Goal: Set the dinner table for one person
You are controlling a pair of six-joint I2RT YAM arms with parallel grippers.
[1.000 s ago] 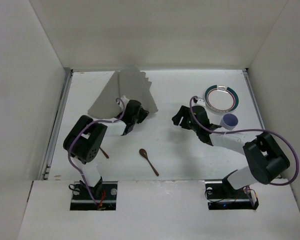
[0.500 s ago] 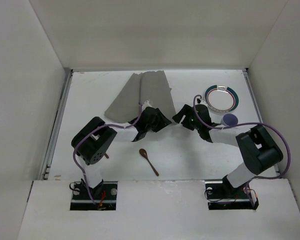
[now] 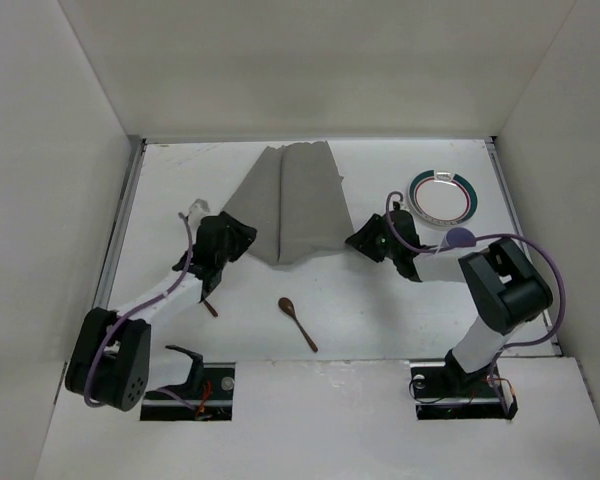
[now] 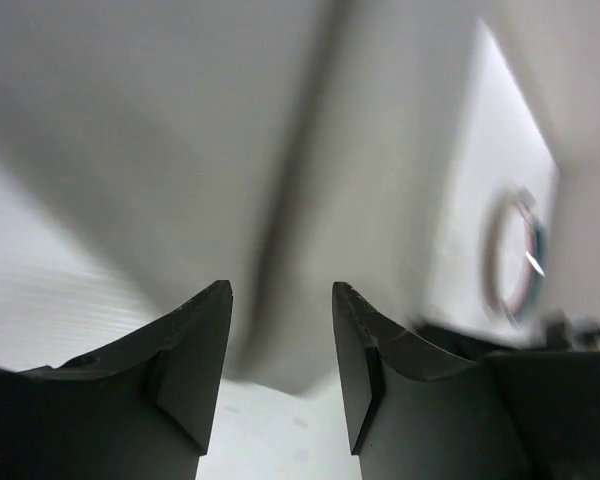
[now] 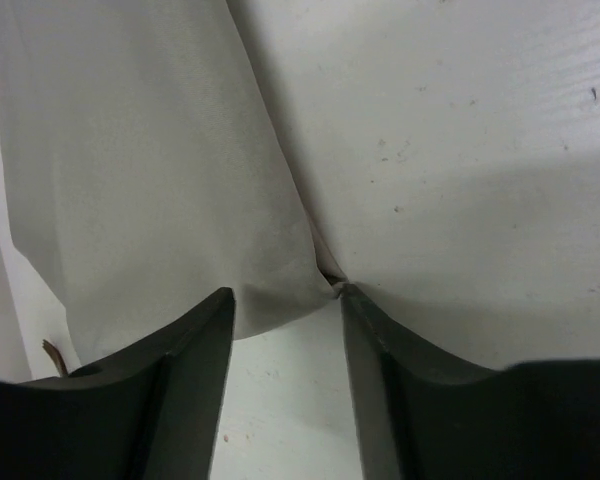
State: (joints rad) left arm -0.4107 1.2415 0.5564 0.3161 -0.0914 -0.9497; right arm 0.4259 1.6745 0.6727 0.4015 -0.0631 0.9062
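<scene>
On the white dinner table (image 3: 380, 310) a grey placemat (image 3: 298, 200) lies folded over itself at the back middle. My left gripper (image 3: 246, 233) stands open just left of the mat's near left edge, holding nothing; in the left wrist view its open jaws (image 4: 280, 290) face the blurred placemat (image 4: 240, 150). My right gripper (image 3: 353, 240) is at the mat's near right corner. In the right wrist view the gripper (image 5: 285, 292) is open, with the placemat (image 5: 150, 170) corner lying between the fingertips and touching the right one.
A white plate with a green rim (image 3: 441, 195) sits at the back right, a purple cup (image 3: 461, 238) just in front of it. A brown spoon (image 3: 298, 322) lies near the front middle, and another brown utensil (image 3: 209, 307) by the left arm. White walls enclose the table.
The left gripper opened, let go of the placemat and drew back to the left. The mat dropped into a fold. The right gripper's jaws narrowed around the mat's corner.
</scene>
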